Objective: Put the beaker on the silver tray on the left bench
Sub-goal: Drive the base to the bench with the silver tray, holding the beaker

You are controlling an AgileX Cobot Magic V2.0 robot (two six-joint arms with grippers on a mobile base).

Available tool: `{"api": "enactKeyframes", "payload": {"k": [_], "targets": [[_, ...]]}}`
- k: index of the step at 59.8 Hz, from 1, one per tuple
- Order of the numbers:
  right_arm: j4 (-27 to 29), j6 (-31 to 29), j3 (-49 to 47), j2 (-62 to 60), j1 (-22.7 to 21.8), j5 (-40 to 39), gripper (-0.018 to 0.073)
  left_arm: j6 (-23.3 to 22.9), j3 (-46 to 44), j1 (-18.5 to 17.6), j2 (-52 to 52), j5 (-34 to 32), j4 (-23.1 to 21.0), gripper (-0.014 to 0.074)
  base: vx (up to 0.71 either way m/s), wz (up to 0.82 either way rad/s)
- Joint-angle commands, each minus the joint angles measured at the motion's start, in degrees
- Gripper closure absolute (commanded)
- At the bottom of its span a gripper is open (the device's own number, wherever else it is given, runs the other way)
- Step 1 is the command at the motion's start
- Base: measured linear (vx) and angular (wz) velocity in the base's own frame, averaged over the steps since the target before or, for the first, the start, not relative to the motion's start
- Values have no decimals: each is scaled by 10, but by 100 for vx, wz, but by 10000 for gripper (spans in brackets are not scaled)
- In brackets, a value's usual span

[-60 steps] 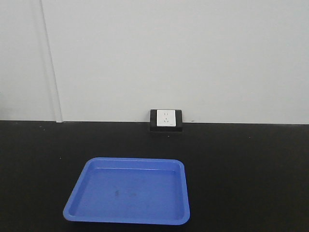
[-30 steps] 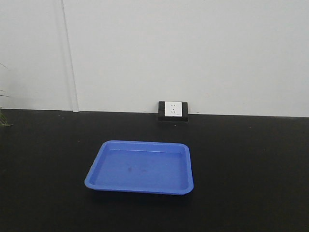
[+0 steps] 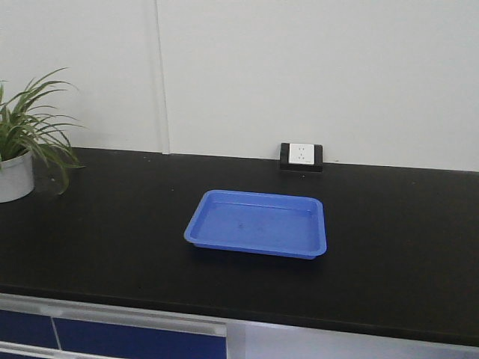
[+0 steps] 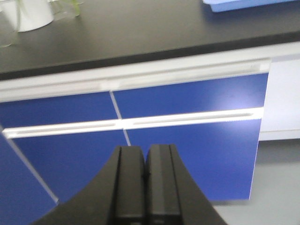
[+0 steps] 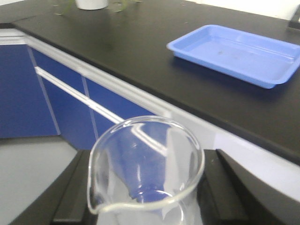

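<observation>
My right gripper (image 5: 147, 199) is shut on the clear glass beaker (image 5: 145, 164). It holds the beaker upright in the air in front of a black-topped bench (image 5: 117, 42). Its spout points to the lower left. Black fingers (image 5: 70, 192) press on both sides. My left gripper (image 4: 146, 154) is shut and empty, in front of the blue cabinet fronts (image 4: 187, 154). The silver tray is out of view. Neither gripper shows in the front view.
A bright blue plastic tray (image 3: 257, 224) lies empty on the black worktop (image 3: 112, 224); it also shows in the right wrist view (image 5: 239, 51). A potted plant (image 3: 26, 142) stands at the left. A wall socket (image 3: 301, 155) sits at the back. Grey floor (image 5: 28, 173) lies below.
The front view has backed away from the bench and turned. The blue tray looks smaller and farther off, and the plant and the bench's front edge have come into view.
</observation>
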Motion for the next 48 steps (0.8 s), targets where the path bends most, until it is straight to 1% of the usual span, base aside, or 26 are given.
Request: {"api": "enactKeyframes", "payload": {"k": [1,28,48], "targets": [[-4,-6,-18,-1,-2,-48,573,-1,11,-2,-4,-47,0,595,-31,22],[-4,-6,-18,-1,-2,-48,573,-1,11,-2,-4,-47,0,595,-31,24],[-4,-6,-18,-1,-2,-48,573,-1,11,-2,-4,-47,0,595,-28,37]]}}
